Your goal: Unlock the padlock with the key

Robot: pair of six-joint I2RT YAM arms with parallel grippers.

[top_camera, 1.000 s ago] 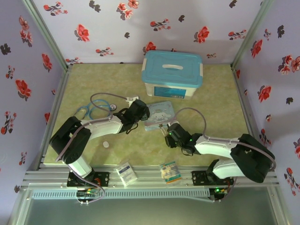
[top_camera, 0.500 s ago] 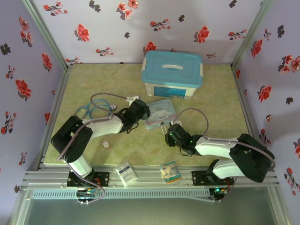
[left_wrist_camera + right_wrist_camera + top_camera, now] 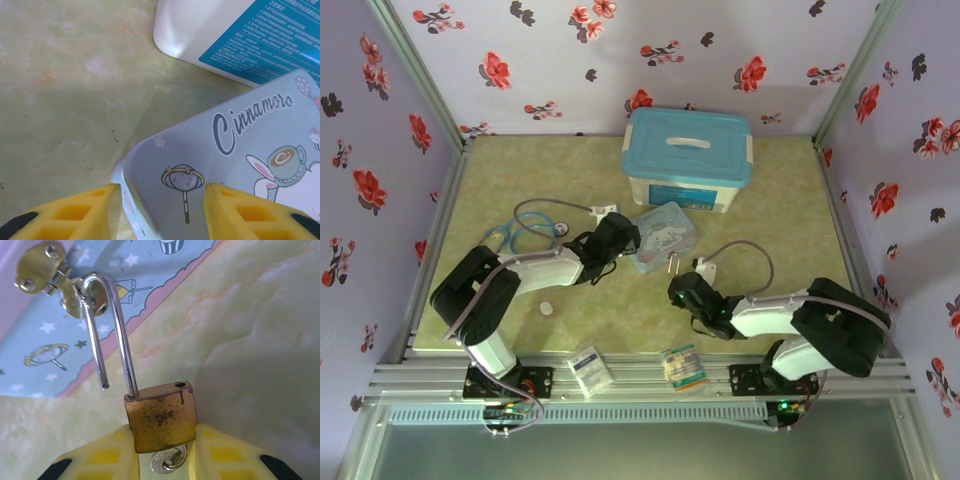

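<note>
Green tabletop (image 3: 520, 170) below, the left gripper (image 3: 159, 200) straddled a corner of the cartoon tin (image 3: 240, 165) half-open, perhaps steadying it, contact unclear, while the right gripper (image 3: 163, 436) pinched the padlock (image 3: 161, 415) by its brass body, shackle (image 3: 117, 325) sprung but hooked through the hasp (image 3: 50, 277), key (image 3: 167, 460) seated underneath.

The surface (image 3: 790, 200) is closed on three sides by floral walls (image 3: 620, 60). Its far middle is blocked by the blue-lidded box (image 3: 687, 160). The cartoon tin (image 3: 665, 232) lies just before the box, so only a narrow lane is left between them. The tin's left corner is straddled by the left pincer (image 3: 162, 200), jaws apart. At the tin's near edge the way is barred by the padlock (image 3: 161, 415), clamped in the right pincer (image 3: 165, 445), its open shackle hooked through the hasp (image 3: 40, 270). Room on the left is taken by a looped cable (image 3: 530, 225). Open ground is found at the right and near left, broken by a white disc (image 3: 547, 309). Two packets (image 3: 589, 368) lie along the near rail.
</note>
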